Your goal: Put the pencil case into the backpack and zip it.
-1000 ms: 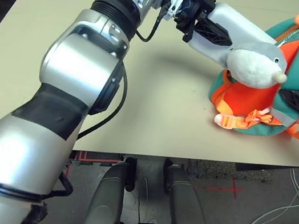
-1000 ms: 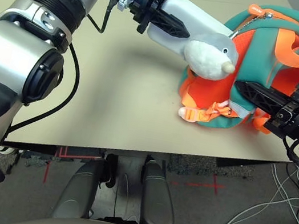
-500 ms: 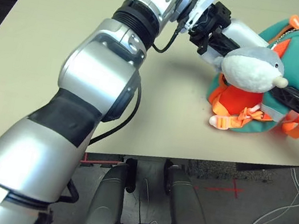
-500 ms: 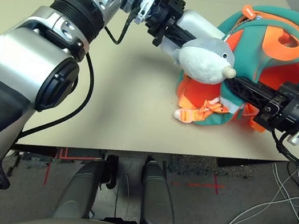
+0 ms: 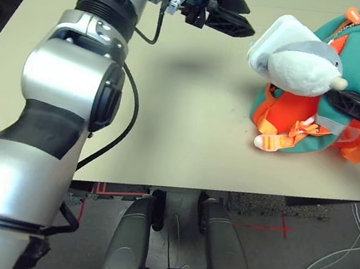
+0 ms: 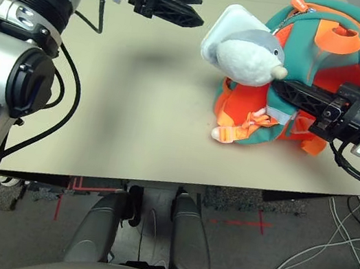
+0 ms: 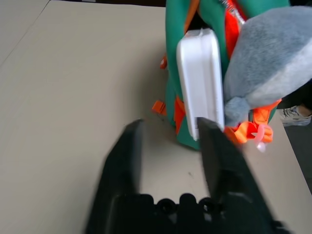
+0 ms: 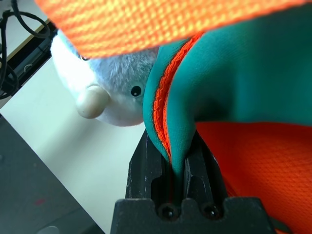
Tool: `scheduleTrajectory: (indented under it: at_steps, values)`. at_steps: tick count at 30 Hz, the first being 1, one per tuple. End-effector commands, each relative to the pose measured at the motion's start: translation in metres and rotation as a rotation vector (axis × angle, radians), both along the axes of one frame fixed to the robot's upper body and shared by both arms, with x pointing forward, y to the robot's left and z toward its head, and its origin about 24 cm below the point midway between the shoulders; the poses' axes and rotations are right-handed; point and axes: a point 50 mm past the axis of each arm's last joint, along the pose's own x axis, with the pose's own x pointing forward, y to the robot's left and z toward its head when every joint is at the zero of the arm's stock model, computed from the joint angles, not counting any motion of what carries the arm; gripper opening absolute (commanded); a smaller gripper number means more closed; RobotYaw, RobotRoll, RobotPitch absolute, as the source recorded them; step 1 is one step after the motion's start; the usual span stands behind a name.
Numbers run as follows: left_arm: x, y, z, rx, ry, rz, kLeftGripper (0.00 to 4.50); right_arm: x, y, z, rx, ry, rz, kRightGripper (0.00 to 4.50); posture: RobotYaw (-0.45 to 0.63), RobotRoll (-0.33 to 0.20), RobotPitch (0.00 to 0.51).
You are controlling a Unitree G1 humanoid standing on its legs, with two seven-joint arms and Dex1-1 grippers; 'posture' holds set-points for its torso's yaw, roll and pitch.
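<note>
The left pincer (image 5: pixel 227 19) has let go and moved left, now partly open and empty; the right pincer (image 8: pixel 170 165) pinches the backpack's (image 7: pixel 174 73) edge. The pencil case (image 7: pixel 201 80) sticks partway out of the backpack's opening.

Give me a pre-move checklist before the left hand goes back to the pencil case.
1. Right hand gripping the backpack fabric by its edge: ok.
2. Left hand fingers apart: ok.
3. Left hand free of the pencil case: ok, there is space between them.
4. Pencil case fully inside the backpack: not ok, much of it sticks out of the opening.
5. Plush toy clear of the pencil case: not ok, it hangs beside and partly over it.
6. Backpack zipped: not ok.
</note>
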Motion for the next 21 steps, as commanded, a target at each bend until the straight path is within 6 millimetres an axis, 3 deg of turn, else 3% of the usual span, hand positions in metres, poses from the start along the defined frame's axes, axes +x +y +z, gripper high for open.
scheduleTrajectory:
  at_steps: [1,3,21]
  values:
    - [-0.001,-0.004,-0.004,-0.003,0.017,-0.019,0.64,0.0,0.007,-0.006,-0.013,0.035,0.052,0.12,-0.07,0.0,0.252]
    - [-0.001,-0.008,-0.005,-0.004,0.023,-0.026,0.0,0.0,0.007,-0.007,-0.013,0.035,0.049,0.12,-0.07,0.0,0.252]
    - [-0.003,-0.026,-0.014,0.02,0.061,-0.08,0.0,-0.007,0.003,-0.013,-0.006,0.03,0.001,0.12,-0.12,0.0,0.249]
